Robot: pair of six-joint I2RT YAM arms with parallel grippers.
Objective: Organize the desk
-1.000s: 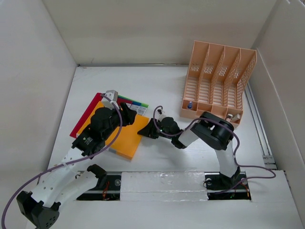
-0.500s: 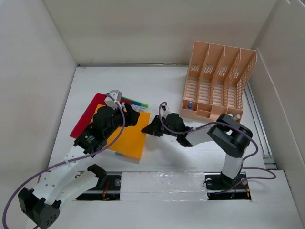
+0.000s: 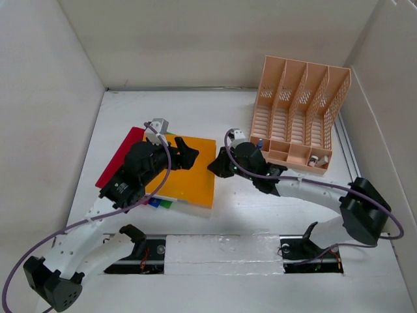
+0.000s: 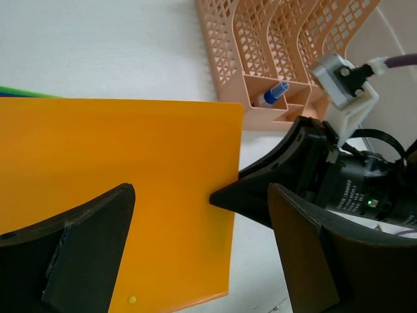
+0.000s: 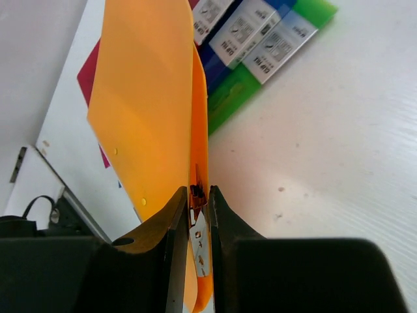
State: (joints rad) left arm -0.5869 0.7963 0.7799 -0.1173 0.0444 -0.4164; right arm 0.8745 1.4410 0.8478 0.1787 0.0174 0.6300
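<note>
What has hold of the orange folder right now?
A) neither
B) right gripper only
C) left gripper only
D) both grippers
B: the right gripper is pinched on the orange folder's edge, while the left gripper stands open over it.

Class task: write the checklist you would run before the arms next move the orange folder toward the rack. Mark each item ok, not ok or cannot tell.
1. Right gripper shut on the orange folder at its edge: ok.
2. Left gripper open above the folder, not pinching it: ok.
3. Folder lifted free of the other folders beneath it: cannot tell.
4. File rack has tall slots with nothing in them: ok.
5. Grip is firm enough to carry the folder: cannot tell.
</note>
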